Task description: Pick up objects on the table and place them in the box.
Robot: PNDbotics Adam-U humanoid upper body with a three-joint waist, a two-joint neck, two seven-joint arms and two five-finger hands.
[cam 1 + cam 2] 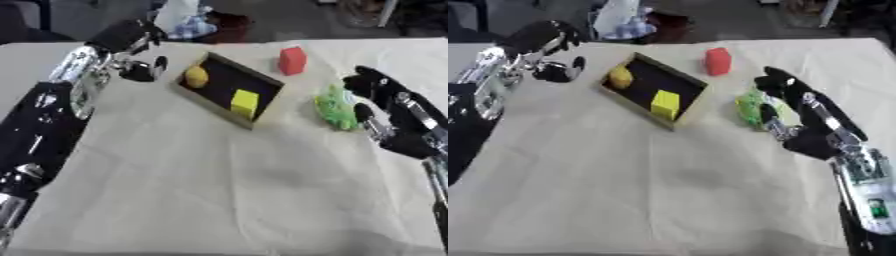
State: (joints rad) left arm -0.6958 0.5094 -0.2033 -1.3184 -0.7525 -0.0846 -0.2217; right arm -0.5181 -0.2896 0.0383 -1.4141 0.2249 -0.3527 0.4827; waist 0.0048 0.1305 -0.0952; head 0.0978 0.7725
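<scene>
Beside the box [262,107], right hand [798,117] hovers open near the green object [752,109]; left hand [140,67] fingers curled, empty

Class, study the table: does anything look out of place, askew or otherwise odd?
The box sits askew, turned at an angle to the table's edges, with a yellow block and a rounder yellow object inside. A red block and a green object lie outside it. Nothing looks spilled or damaged.
</scene>
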